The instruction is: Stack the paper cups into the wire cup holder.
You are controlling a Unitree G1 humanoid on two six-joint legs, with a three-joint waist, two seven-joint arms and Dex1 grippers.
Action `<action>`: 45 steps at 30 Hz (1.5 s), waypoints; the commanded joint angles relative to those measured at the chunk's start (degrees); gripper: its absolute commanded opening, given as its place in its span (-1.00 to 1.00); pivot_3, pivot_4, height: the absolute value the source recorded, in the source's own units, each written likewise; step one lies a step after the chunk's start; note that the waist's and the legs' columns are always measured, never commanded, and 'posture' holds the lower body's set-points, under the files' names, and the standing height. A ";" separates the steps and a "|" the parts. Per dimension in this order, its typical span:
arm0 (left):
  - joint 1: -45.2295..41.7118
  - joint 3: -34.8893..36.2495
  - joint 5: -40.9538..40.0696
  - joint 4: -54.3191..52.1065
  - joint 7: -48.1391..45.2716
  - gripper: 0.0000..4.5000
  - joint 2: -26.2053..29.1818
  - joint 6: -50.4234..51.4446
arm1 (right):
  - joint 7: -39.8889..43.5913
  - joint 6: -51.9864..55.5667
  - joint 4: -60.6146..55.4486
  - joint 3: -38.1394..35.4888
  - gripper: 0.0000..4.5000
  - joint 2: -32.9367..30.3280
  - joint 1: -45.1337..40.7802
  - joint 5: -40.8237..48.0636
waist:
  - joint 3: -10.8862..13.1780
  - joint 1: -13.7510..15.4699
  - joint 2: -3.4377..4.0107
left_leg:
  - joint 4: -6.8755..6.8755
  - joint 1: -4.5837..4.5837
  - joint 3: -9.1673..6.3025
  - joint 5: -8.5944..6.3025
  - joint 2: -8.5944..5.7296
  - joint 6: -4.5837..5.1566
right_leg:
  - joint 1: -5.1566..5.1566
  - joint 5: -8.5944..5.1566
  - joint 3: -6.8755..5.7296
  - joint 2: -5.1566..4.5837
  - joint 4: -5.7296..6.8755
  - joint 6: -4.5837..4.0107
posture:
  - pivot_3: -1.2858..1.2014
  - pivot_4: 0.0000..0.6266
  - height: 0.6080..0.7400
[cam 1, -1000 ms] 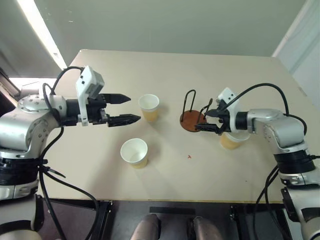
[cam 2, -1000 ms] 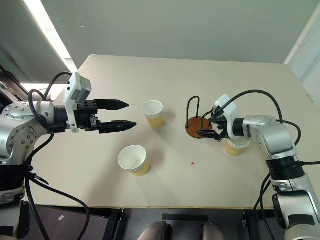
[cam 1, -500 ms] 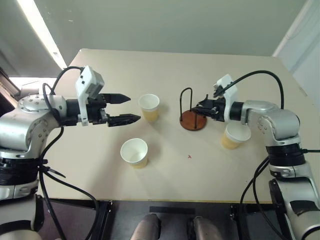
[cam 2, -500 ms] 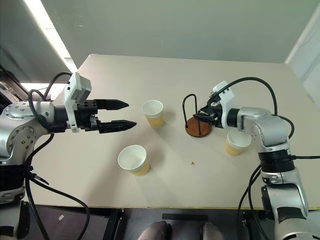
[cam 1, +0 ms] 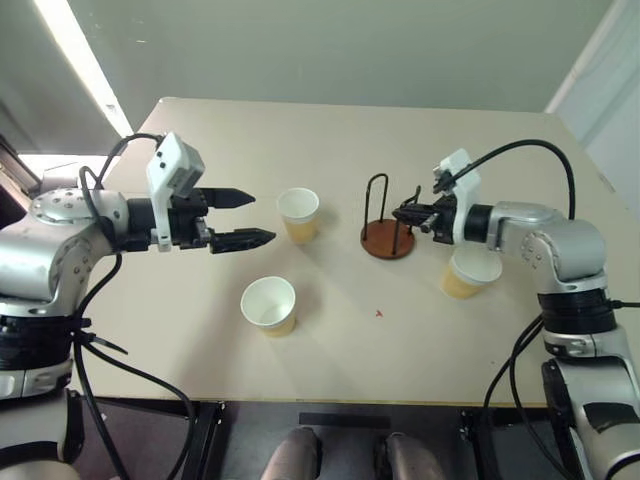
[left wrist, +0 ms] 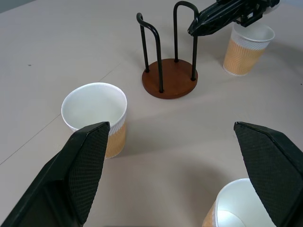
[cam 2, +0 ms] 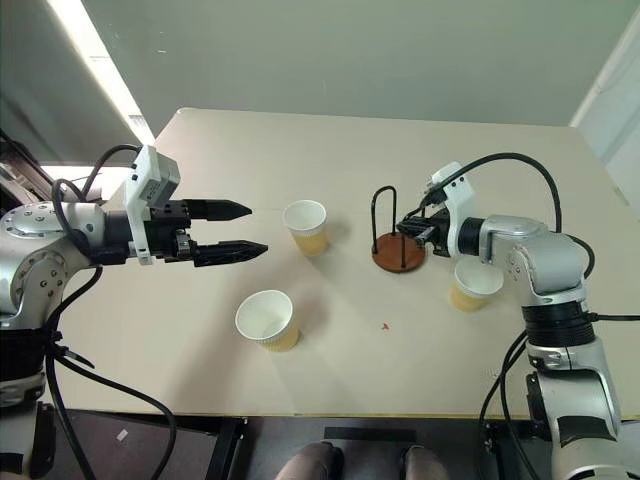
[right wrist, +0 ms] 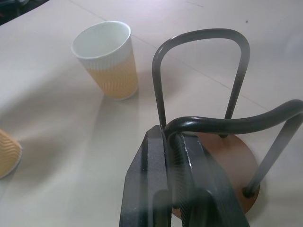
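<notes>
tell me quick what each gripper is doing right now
Left gripper: open, holding nothing, above the table.
Right gripper: shut on one black wire loop of the round reddish-brown wire cup holder.

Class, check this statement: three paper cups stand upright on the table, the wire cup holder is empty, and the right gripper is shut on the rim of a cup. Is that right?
Not quite. The right gripper is shut on a wire loop of the wire cup holder, not on a cup rim; the right wrist view shows it. The rest holds: the three paper cups stand upright on the table, and the holder is empty.
</notes>
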 commanded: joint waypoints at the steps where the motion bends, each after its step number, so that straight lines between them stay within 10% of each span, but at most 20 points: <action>1: -0.57 -0.05 -0.83 -2.02 -2.87 1.00 2.32 0.63 | 7.04 0.33 -6.71 -0.46 -0.99 -5.17 1.84 3.75 | 0.00 0.04 0.00 | 0.01 0.00 0.00 0.00 0.00 0.00 | 0.00 0.00 0.00 0.00 0.00 0.00 | 0.03 -0.52 1.00; 18: -0.83 -5.25 -4.61 -8.79 -17.27 1.00 9.19 4.44 | 19.07 3.03 -20.96 3.67 -0.99 -15.26 8.69 11.59 | -0.01 -0.43 -0.02 | 0.04 0.01 0.03 -0.01 0.10 -0.04 | -0.02 0.00 0.05 0.07 -0.03 0.00 | 0.03 -0.52 1.00; 34: -3.03 -6.14 -5.84 -8.96 -19.66 1.00 11.28 6.22 | 25.60 -10.12 -17.56 15.06 -0.99 -21.16 13.20 1.05 | -0.10 -1.00 -0.16 | 0.05 0.24 0.06 -0.01 0.13 -0.04 | 0.14 0.00 0.11 0.07 -0.04 0.00 | 0.03 -0.52 1.00; 43: -1.61 -5.39 -5.97 -10.02 -18.40 1.00 11.16 5.67 | 28.39 -12.91 -16.30 15.94 0.27 -23.02 12.89 -2.10 | -0.15 -0.93 -0.44 | 0.03 0.31 0.16 -0.04 0.14 -0.05 | 0.15 0.01 0.27 0.10 0.01 0.02 | 0.03 -0.52 1.00; 45: -0.99 -4.90 -6.28 -10.47 -18.00 1.00 11.25 5.66 | 28.61 -12.46 -17.00 15.25 0.27 -23.42 13.13 -1.67 | -0.14 -0.95 -0.44 | -0.02 0.30 0.16 -0.04 0.15 -0.05 | 0.15 0.01 0.27 0.11 0.00 0.02 | 0.03 -0.52 1.00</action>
